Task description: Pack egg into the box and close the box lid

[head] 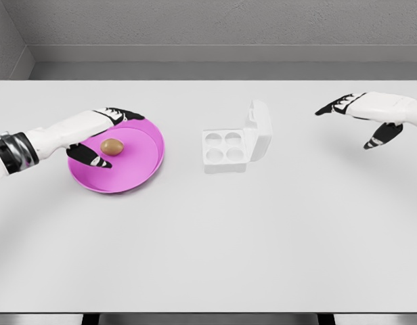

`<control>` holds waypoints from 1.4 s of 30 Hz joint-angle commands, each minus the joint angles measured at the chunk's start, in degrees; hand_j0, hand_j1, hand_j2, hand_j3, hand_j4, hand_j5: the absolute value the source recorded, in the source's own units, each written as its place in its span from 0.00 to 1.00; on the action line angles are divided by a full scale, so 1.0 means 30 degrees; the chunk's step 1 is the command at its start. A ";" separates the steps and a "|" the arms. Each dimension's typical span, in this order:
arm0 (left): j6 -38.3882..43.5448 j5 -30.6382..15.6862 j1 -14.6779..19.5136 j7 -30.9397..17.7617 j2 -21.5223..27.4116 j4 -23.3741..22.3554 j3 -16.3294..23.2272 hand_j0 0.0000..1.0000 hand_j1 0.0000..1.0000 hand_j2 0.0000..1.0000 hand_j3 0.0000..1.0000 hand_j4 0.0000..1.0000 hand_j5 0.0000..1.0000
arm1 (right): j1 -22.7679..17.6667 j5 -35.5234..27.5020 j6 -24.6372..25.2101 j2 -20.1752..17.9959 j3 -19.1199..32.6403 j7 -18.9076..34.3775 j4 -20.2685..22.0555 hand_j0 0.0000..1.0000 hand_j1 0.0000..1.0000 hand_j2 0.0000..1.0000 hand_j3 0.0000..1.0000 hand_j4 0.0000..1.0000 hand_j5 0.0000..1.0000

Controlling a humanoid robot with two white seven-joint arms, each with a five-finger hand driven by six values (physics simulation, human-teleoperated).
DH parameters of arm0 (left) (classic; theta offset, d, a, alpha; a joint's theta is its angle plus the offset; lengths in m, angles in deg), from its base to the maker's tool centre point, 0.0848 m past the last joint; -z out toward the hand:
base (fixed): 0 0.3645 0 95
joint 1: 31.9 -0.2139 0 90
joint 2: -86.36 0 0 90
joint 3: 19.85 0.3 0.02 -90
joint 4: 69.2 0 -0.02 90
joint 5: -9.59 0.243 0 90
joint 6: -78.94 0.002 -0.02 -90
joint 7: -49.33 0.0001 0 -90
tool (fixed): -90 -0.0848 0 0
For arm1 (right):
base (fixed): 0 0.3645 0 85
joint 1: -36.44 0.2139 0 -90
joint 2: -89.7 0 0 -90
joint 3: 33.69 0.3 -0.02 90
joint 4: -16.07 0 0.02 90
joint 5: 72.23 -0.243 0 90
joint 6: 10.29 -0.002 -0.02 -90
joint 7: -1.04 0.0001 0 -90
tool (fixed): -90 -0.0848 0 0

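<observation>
Egg point(112, 145) count is one, and it is lying in the middle of the single pink plate point(142, 167), which is sitting on the white table point(208, 257) well to the left of the one white box point(235, 142); the box is showing four hollow cups and its lid is standing up at its right side. Left hand point(100, 139) is reaching over the plate with fingers spread, thumb and fingers flanking the egg without clearly gripping it. Right hand point(367, 118) is hovering well to the right of the box, fingers loosely spread, holding nothing.
</observation>
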 commanded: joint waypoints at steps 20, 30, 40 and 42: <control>0.2462 0.1482 0.1787 -0.2273 -0.1533 -0.2213 0.0701 1.00 1.00 1.00 1.00 1.00 1.00 | 0.0000 -0.0093 0.0050 0.1126 -0.0718 -0.0008 -0.1460 1.00 1.00 1.00 1.00 1.00 1.00; 0.2696 0.1804 0.2402 -0.2273 -0.1533 -0.3385 0.1375 1.00 1.00 1.00 1.00 1.00 1.00 | 0.0088 -0.0093 0.0050 0.1419 -0.0747 -0.0008 -0.1401 1.00 1.00 1.00 1.00 1.00 1.00; 0.2755 0.2479 0.2461 -0.2273 -0.1386 -0.2243 0.1375 1.00 1.00 1.00 1.00 1.00 1.00 | 0.0088 -0.0093 0.0050 0.1419 -0.0747 -0.0008 -0.1226 1.00 1.00 1.00 1.00 1.00 1.00; 0.2755 0.2420 0.2637 -0.2273 -0.1386 -0.2243 0.1375 1.00 1.00 1.00 1.00 1.00 1.00 | 0.0088 -0.0093 0.0050 0.1419 -0.0747 -0.0008 -0.1225 1.00 1.00 1.00 1.00 1.00 1.00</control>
